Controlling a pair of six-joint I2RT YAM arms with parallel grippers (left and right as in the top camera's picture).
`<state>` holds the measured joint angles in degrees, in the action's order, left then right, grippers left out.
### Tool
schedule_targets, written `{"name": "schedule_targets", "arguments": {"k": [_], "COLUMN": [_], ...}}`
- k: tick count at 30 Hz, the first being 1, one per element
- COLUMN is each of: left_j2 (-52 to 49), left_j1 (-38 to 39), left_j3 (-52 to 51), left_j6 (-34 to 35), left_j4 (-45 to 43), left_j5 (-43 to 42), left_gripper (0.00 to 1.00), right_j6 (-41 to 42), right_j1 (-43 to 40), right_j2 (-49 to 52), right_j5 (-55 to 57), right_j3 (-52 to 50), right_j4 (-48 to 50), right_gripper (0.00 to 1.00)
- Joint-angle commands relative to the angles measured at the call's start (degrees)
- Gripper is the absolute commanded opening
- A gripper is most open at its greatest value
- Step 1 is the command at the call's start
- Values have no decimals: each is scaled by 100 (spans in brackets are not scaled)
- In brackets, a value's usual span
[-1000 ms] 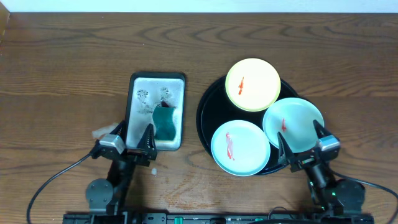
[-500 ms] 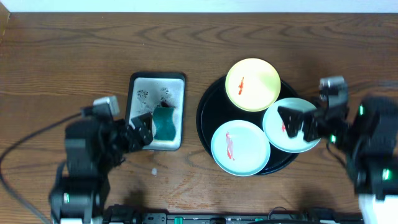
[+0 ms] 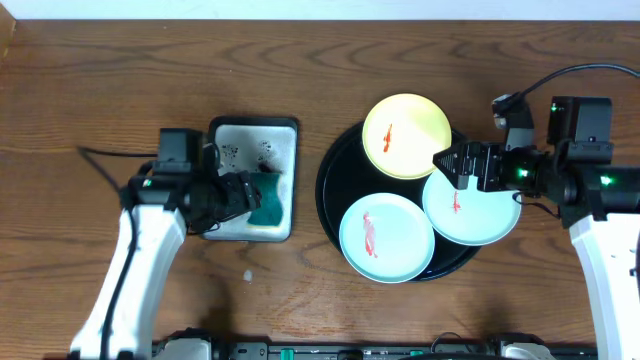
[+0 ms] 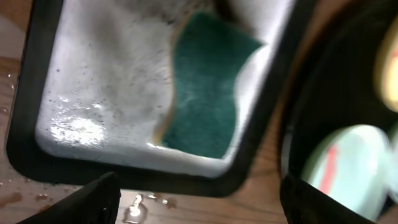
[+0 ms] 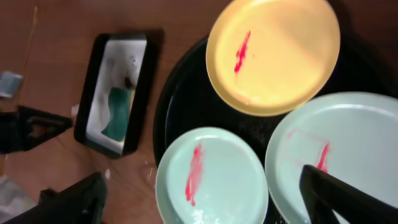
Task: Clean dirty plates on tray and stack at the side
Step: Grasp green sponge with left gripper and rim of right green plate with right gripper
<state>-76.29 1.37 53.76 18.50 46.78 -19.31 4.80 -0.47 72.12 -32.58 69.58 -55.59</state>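
My left gripper (image 3: 243,194) stood wide open with nothing in it, poised over the near end of the rectangular silvery dark-rimmed tray (image 3: 238,146). That tray held a layer of speckled grey-white suds, and a dark green scouring sponge (image 3: 266,197) lay in its near right corner, against the side wall. In my left wrist view the sponge (image 4: 202,84) sat between my spread fingers, neither touching it, and water drops showed on the brown wooden table (image 3: 120,90) just outside the rim. My right gripper (image 3: 447,166) was just as wide open and empty, hanging above the large round glossy black tray (image 3: 329,190). That tray carried three small round plates, each with a red smear: a pale yellow plate (image 3: 406,136) overhanging the far rim, a mint-blue plate (image 3: 387,238) at the near left, and a second mint-blue plate (image 3: 478,212) overlapping the right rim, partly under my right fingers.
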Motion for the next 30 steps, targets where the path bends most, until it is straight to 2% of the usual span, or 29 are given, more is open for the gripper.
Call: {"name": "schedule_targets", "arguments": {"k": [1,4,8,11,15,16,17,18,20,21,25,30], "left_j2": [-415,-756,-1182,-1517,-1976,-2092,-2201,-2295,-2402,-2404,-2267,-1851], "left_j1": [142,483,1001,1196,1248,1248,1248,1248,1248,1248,1248,1248], "left_j3": [81,81,81,81,81,81,81,81,81,81,155,297], "left_j6": [-168,-57,282,293,328,326,326,326,326,326,323,323], "left_j4": [-107,-417,-667,-986,-1445,-1530,-1613,-1668,-1711,-1698,-1480,-1145], "left_j5": [455,656,1631,1683,1683,1683,1681,1681,1674,1672,1679,1681], "left_gripper": [79,72,67,60,60,56,52,44,15,8,7,8], "right_j6": [-83,-59,190,337,549,595,595,595,592,592,669,1014], "right_j1": [227,599,1019,1189,1220,1220,1220,1220,1220,1215,1215,1215], "right_j2": [26,79,240,402,660,721,780,828,922,964,1167,1488], "right_j5": [166,896,1370,1373,1370,1370,1366,1366,1370,1370,1375,1985], "right_j3": [90,79,74,66,-44,-105,-190,-284,-498,-612,-1075,-1637], "right_j4": [-186,-435,-732,-859,-968,-992,-999,-994,-957,-925,-678,-46], "right_gripper": [92,89,87,84,79,78,77,76,76,76,75,68]}}
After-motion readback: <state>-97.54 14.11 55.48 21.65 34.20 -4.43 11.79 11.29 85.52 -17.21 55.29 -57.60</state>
